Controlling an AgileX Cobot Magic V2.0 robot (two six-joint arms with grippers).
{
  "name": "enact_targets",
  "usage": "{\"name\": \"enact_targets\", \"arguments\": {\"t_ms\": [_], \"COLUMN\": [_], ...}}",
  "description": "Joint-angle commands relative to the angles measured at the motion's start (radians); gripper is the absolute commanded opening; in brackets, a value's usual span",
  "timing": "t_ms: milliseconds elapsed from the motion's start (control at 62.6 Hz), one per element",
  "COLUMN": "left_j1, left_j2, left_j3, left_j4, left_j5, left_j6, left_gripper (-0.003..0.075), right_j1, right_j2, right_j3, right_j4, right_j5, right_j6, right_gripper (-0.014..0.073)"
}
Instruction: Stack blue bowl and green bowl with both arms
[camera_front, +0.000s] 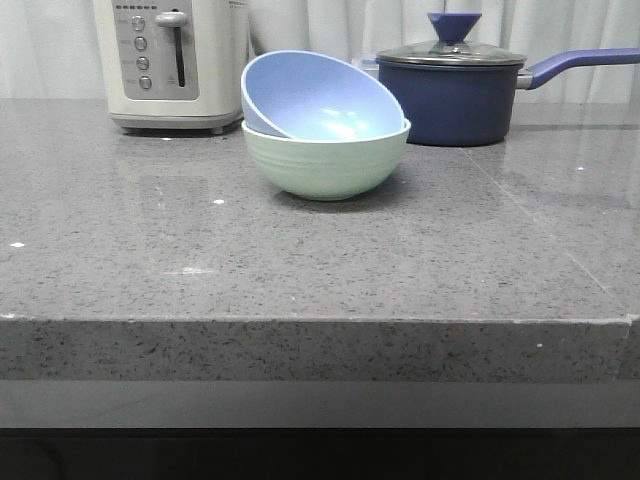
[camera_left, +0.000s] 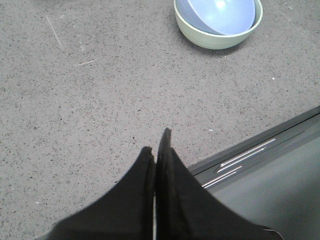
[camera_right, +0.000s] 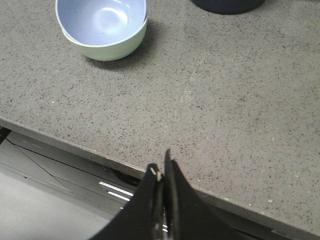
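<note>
- The blue bowl (camera_front: 320, 95) is sitting tilted inside the green bowl (camera_front: 325, 165) on the grey worktop (camera_front: 300, 260), between a toaster (camera_front: 170, 60) and a navy saucepan (camera_front: 455, 95)
- The left pincer (camera_left: 157, 150) is hanging closed and empty over the worktop's near edge
- The right pincer (camera_right: 162, 170) is likewise closed, gripping nothing

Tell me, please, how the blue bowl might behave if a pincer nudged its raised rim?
The blue bowl sits tilted inside the green bowl, so it would probably rock or slide level. Its glossy, rigid-looking wall suggests it keeps its shape. It looks light, so both bowls might shift.
</note>
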Motion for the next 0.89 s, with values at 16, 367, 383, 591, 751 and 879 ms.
{"name": "enact_targets", "arguments": {"t_ms": [16,367,383,591,751,879], "left_j1": [0.003,0.059,0.073,0.301,0.395,0.414], "left_j2": [-0.001,-0.062,-0.073,-0.269,-0.462,-0.597], "left_j3": [-0.027,0.013,0.024,0.237,0.527,0.744], "left_j4": [-0.003,-0.009,-0.009,0.034,0.007,-0.017], "left_j5": [-0.068,-0.121,-0.130,-0.409,-0.738,-0.911], "left_j6": [-0.009,-0.009,-0.009,0.015,0.051,0.051], "left_gripper": [-0.0020,-0.0020,-0.0020,-0.0020,-0.0020,-0.0020], "right_j1": [-0.006,-0.006,-0.006,-0.006,-0.006,-0.006], "right_j2": [0.006,0.006,0.006,0.006,0.006,0.006], "right_j3": [-0.023,-0.023,-0.023,-0.023,-0.023,-0.023], "right_j4": [-0.003,-0.002,-0.002,-0.002,-0.002,-0.002], "right_j5": [-0.074,-0.074,-0.074,-0.075,-0.075,-0.075], "right_j6": [0.002,0.002,0.002,0.002,0.002,0.002], "right_gripper": [-0.0053,-0.0053,-0.0053,-0.0053,-0.0053,-0.0053]}}
